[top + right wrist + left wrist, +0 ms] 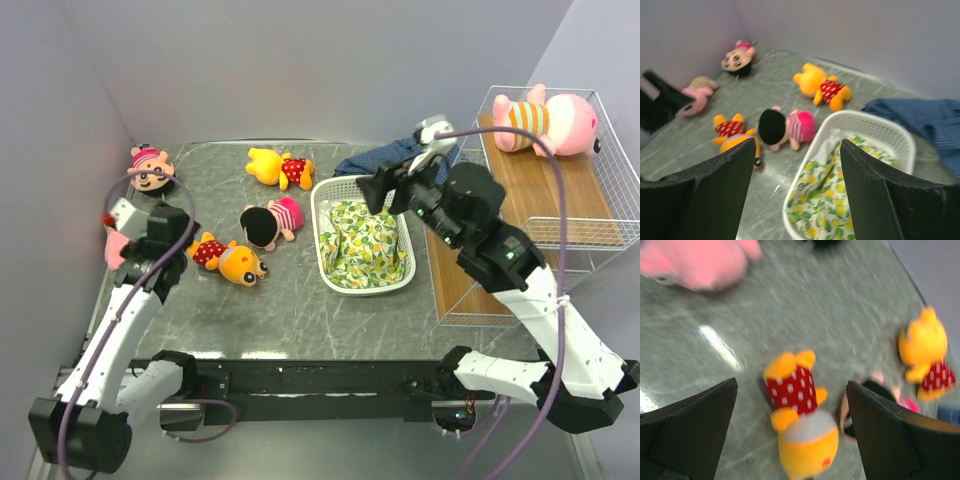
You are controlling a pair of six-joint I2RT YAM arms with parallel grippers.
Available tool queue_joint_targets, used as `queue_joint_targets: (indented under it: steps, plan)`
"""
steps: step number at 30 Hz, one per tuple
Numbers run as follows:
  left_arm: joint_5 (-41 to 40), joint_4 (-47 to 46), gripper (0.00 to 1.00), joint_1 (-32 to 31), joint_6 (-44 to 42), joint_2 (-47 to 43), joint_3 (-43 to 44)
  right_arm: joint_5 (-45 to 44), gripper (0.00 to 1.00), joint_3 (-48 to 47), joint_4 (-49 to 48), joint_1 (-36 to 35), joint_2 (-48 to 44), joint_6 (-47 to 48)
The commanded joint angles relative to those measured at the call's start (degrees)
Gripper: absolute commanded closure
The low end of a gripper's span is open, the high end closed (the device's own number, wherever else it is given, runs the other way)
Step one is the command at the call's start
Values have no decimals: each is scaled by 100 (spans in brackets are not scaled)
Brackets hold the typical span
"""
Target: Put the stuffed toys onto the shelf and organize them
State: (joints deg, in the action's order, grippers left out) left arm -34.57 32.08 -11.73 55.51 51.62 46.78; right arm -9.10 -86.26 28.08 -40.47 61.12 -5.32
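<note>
One pink pig (550, 120) lies on the top plank of the shelf (530, 200). On the table lie a yellow bear in red (230, 258), a second bear (280, 167), a black-haired doll in pink (272, 222), a doll with a pink hat (150, 170) and another pink toy (115, 245). My left gripper (791, 382) hangs open to the left of the near bear (800, 410), not touching it. My right gripper (799, 141) is open and empty, above the far rim of the basket (890, 132), facing the doll in pink (787, 127).
The white slotted basket (322, 240) holds a lemon-print cloth (365, 245) in the middle of the table. Blue fabric (385, 158) lies behind it, beside the shelf. Grey walls close the table at the back and left.
</note>
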Motion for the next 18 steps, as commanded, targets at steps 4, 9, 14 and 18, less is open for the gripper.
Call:
queue_joint_targets:
  steps: [4, 9, 14, 18]
  plan:
    - [-340, 0, 3, 2030, 469, 735, 753, 778, 23, 663, -830, -286, -241, -329]
    - [422, -385, 3, 2780, 663, 1385, 771, 813, 22, 811, -943, -304, -469, -198]
    - [1742, -667, 4, 3554, 944, 2280, 823, 1165, 20, 1120, -1304, -295, -829, -118]
    - [1691, -685, 4, 3598, 883, 2879, 1174, 1288, 20, 1225, -1401, -304, -953, -171]
